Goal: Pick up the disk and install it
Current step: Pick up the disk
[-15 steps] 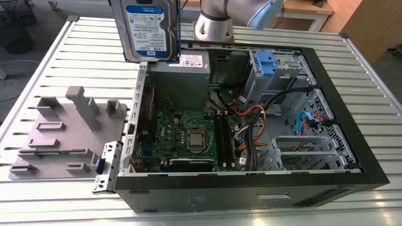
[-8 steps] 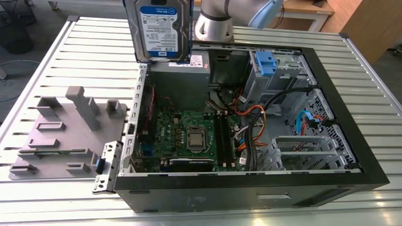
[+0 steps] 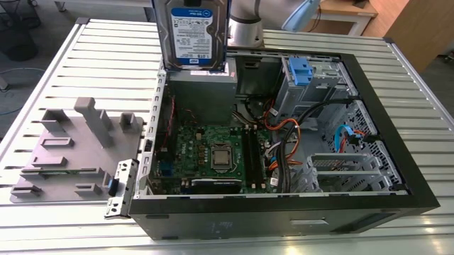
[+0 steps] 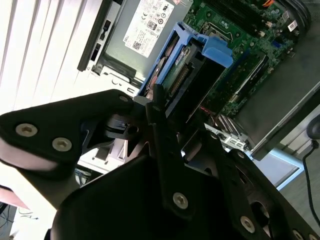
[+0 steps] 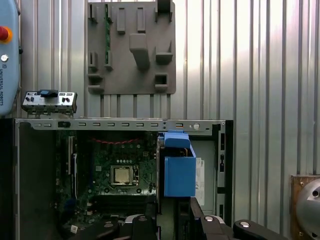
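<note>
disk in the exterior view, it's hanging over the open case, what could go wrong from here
1. The flat silver metal disk with the blue plastic carrier hangs upright in the gripper, above the grey power supply box. If the grip slips, it would likely drop onto that box or the green motherboard.
2. Loose orange and black cables lie beside the grey drive cage with the blue handle, and might snag the carrier on the way in.
</note>
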Available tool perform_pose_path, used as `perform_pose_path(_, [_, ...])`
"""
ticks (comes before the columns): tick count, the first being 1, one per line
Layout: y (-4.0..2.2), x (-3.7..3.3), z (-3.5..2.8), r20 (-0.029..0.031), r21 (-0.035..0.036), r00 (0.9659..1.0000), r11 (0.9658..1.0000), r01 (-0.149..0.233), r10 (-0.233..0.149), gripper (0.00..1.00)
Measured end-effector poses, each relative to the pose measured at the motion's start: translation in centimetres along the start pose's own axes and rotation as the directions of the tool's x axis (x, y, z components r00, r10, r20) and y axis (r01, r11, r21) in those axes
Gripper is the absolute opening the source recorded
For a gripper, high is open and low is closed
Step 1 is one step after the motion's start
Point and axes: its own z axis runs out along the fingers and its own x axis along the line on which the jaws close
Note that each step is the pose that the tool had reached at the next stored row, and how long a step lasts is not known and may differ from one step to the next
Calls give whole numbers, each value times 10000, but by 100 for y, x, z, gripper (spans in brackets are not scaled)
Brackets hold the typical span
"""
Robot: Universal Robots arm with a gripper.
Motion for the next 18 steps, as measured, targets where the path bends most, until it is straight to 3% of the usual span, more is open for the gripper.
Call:
perform_pose_path(8, [-103, -1, 2, 0, 0, 10000, 10000, -1, 1, 35])
perform_pose_path(18, [-315, -4, 6, -1, -1, 10000, 10000, 0, 0, 35])
